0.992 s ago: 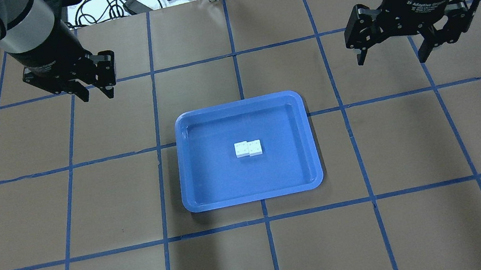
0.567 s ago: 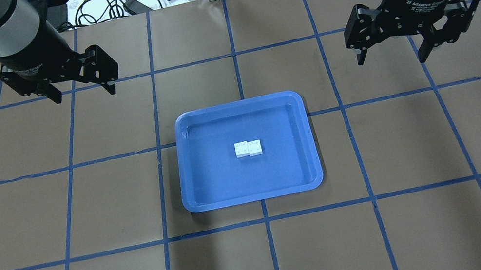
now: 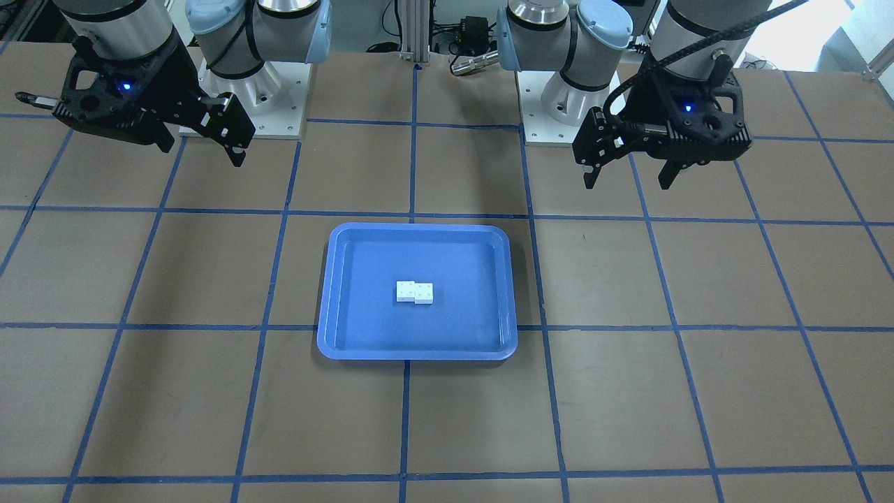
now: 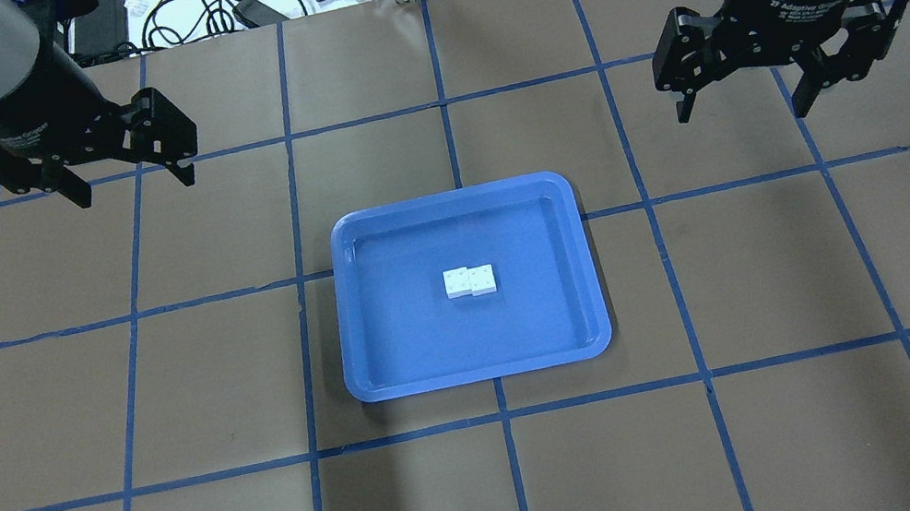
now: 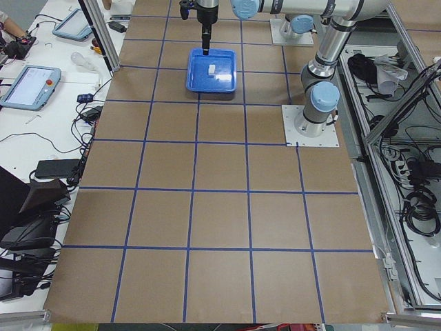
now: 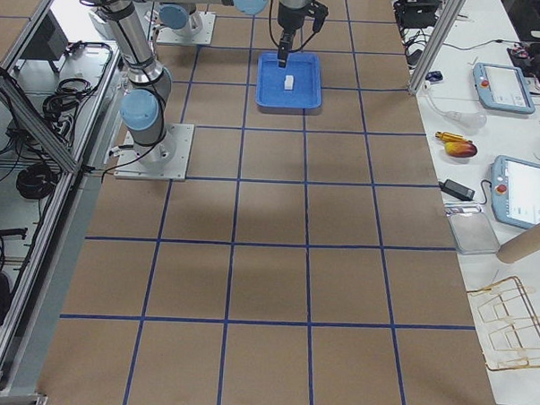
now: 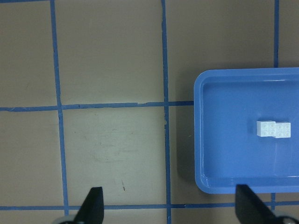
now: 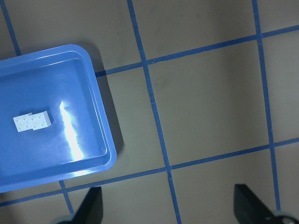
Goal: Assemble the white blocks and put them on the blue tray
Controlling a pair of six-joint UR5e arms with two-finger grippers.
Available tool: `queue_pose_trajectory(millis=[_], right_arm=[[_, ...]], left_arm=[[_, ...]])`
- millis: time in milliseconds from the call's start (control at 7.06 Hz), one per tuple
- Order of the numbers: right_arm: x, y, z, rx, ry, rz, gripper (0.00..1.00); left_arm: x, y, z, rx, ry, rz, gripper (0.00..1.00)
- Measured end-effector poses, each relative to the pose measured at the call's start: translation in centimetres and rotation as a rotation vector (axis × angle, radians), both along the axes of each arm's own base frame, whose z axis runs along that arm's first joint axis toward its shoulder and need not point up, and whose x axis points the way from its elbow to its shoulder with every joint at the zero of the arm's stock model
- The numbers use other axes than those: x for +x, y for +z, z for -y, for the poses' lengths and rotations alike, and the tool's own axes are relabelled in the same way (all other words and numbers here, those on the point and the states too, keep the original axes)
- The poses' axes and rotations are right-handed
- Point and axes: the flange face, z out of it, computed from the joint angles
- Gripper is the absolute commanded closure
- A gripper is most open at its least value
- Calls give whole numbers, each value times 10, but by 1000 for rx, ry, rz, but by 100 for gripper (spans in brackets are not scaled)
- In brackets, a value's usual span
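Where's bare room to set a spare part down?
Bare table lies on both sides of the blue tray and along the robot's edge. Inside the tray, the floor is free around the joined white blocks. It is tightest inside the tray.

Overhead and front-facing views look steeply down from opposite sides; end views far, wrist views near; all share the blue tray (image 4: pixel 413 338).
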Motion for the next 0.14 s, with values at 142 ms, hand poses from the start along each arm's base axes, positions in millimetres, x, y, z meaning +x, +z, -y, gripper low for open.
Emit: queue_pose_trajectory(millis=[142], right_arm=[[0,1,0,-2,0,0,0]], left_arm=[[-1,-1,0,2,0,-14,0]])
